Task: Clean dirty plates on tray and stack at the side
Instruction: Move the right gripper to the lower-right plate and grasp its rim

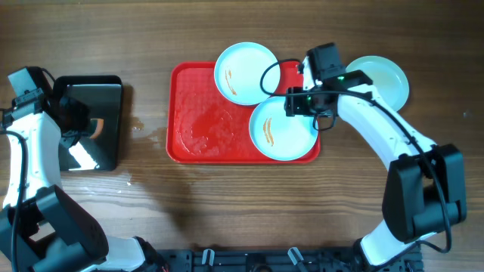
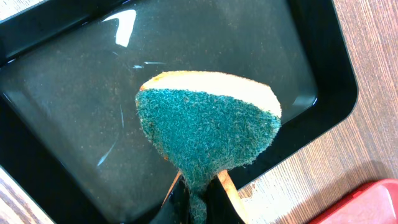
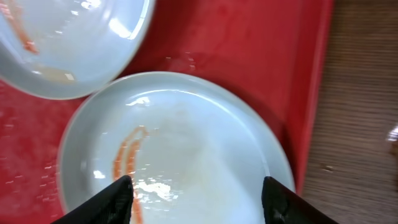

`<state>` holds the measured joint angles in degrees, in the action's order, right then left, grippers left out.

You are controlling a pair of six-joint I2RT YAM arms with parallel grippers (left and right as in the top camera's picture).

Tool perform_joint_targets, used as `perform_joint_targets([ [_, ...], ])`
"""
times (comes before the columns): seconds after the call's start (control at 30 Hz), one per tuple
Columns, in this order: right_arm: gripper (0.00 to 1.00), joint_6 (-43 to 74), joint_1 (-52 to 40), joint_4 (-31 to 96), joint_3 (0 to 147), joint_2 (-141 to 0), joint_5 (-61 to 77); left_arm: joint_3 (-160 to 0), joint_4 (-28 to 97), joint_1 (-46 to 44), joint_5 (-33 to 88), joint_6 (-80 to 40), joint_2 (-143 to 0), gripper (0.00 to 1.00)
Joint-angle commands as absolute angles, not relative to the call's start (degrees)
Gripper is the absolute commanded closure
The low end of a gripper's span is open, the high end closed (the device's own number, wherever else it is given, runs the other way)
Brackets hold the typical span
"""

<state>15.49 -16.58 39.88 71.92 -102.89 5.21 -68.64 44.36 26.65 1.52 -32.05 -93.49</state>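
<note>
The red tray [image 1: 204, 113] holds two dirty plates with orange sauce streaks: one at its back [image 1: 246, 72] and one at its front right [image 1: 281, 130]. A third pale plate [image 1: 382, 79] lies on the wood to the right, off the tray. My right gripper [image 1: 301, 102] is open above the front-right plate [image 3: 186, 149], its fingers [image 3: 199, 199] spread over it; the back plate [image 3: 74, 43] shows at top left. My left gripper [image 2: 199, 199] is shut on a green-and-yellow sponge [image 2: 208, 127] over the black tray [image 2: 74, 106].
The glossy black tray [image 1: 106, 121] sits at the far left. The red tray's bare left part looks wet. A cable loops from the right arm over the tray's back right.
</note>
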Motion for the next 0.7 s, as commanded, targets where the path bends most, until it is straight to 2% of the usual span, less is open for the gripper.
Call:
perform_joint_targets([
  [0.0,0.37,16.1,-16.4,40.4,71.2,-101.9,-3.4,-69.2,44.4,26.9,2.1,-31.8,-93.9,0.96],
  [0.07,0.41,14.1,-16.4,40.1,70.8,-101.9,-3.4,-69.2,44.4,26.9,2.2,-31.8,-93.9,0.96],
  [0.4,0.40,3.0,-16.4,35.2,70.7,-105.1,-2.0,-69.2,44.4,26.9,2.2,-31.8,-93.9,0.96],
  [0.67,0.41,-0.1,-16.4,33.5,70.7,-107.8,-1.7,-69.2,44.4,26.9,2.2,-31.8,-93.9,0.96],
])
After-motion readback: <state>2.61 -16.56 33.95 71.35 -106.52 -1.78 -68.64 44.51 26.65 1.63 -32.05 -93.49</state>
